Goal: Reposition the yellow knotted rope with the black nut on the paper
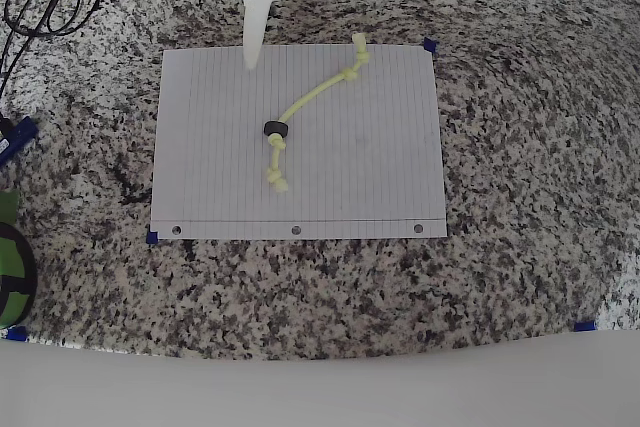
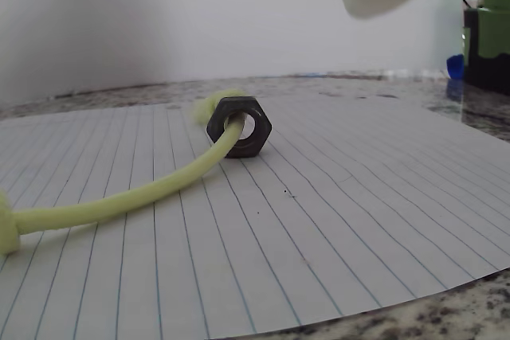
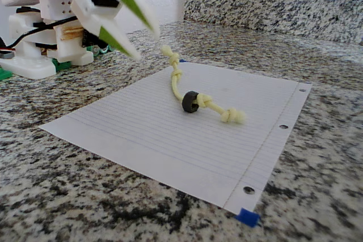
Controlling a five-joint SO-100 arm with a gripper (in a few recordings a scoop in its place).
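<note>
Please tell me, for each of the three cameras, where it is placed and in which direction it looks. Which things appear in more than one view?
Overhead view: above the counter, looking straight down on the paper; the gripper enters from the top edge.
Wrist view: low, just over the sheet, facing the black nut; one finger shows at top.
Fixed view: beside the counter, looking obliquely across the sheet toward the arm; jaws apart.
Shared by all: paper, nut, the yellow knotted rope.

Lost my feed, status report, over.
Hand open, raised over the paper's far edge, holding nothing. Yellow knotted rope lies on the paper, black nut threaded on. Nothing blocking.
</note>
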